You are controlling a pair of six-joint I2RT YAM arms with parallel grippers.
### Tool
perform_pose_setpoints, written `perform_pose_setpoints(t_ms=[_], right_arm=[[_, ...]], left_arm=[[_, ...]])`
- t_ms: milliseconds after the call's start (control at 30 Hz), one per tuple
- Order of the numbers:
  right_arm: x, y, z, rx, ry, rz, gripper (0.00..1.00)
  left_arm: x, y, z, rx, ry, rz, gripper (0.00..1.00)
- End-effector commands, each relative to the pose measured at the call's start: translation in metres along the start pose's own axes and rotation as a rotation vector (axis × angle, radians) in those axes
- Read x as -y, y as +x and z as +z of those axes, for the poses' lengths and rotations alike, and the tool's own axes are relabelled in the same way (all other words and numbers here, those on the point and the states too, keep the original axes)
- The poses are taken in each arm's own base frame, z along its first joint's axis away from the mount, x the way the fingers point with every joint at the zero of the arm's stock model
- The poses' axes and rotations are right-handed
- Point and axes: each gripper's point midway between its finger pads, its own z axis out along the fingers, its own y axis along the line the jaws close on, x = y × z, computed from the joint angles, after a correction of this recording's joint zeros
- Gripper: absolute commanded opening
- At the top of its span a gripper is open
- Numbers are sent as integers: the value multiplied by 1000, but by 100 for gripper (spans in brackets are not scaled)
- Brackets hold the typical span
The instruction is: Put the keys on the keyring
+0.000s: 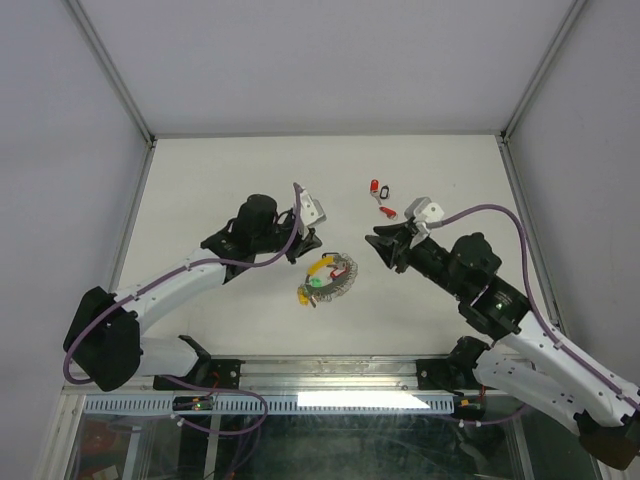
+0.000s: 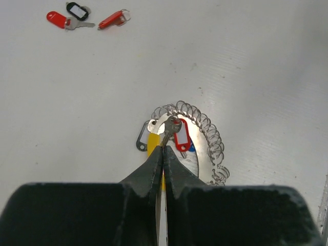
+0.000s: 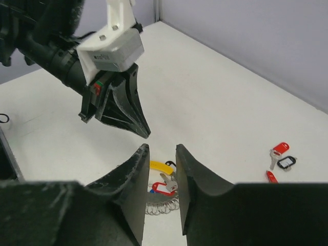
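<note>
The keyring lies mid-table, a yellow arc joined to a silvery coil. A red-tagged key, a blue tag and a black tag lie on it. My left gripper is shut and hovers well above the table, behind the ring; in the left wrist view its tips line up with a metal key, and the right wrist view shows nothing held. My right gripper is open and empty to the right of the ring, which shows between its fingers.
Three loose tagged keys lie at the far right of the table: a red one, a black one and another red one. They also show in the left wrist view and the right wrist view. Grey walls enclose the table.
</note>
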Motion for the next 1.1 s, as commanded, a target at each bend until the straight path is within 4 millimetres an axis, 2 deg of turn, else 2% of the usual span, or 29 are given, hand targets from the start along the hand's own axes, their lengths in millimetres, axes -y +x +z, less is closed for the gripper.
perform_pose_setpoints(t_ms=[0, 33, 167, 267, 333, 467, 667, 800, 967, 1067], right_arm=[[17, 1, 2, -86, 117, 85, 34], [19, 7, 4, -124, 140, 112, 41], [25, 28, 11, -284, 203, 199, 70], [29, 41, 18, -373, 213, 259, 81], [35, 49, 23, -411, 223, 338, 82], [54, 66, 25, -461, 227, 550, 84], [107, 76, 8, -390, 396, 819, 86], [135, 72, -19, -322, 528, 865, 89], [149, 56, -52, -198, 632, 746, 93], [149, 53, -68, -200, 665, 656, 94]], left_arm=[[-38, -45, -12, 135, -176, -56, 0], [-47, -48, -16, 146, -230, -88, 0], [-89, -45, -40, 173, -501, -263, 31], [-109, -40, -59, 190, -617, -380, 47], [-124, -35, -74, 204, -663, -454, 55], [-145, -17, -101, 192, -723, -594, 61], [-173, 21, -155, 202, -812, -813, 74], [-181, 34, -194, 205, -934, -845, 82], [-164, 14, -217, 233, -992, -727, 97], [-154, 2, -232, 261, -1055, -637, 99]])
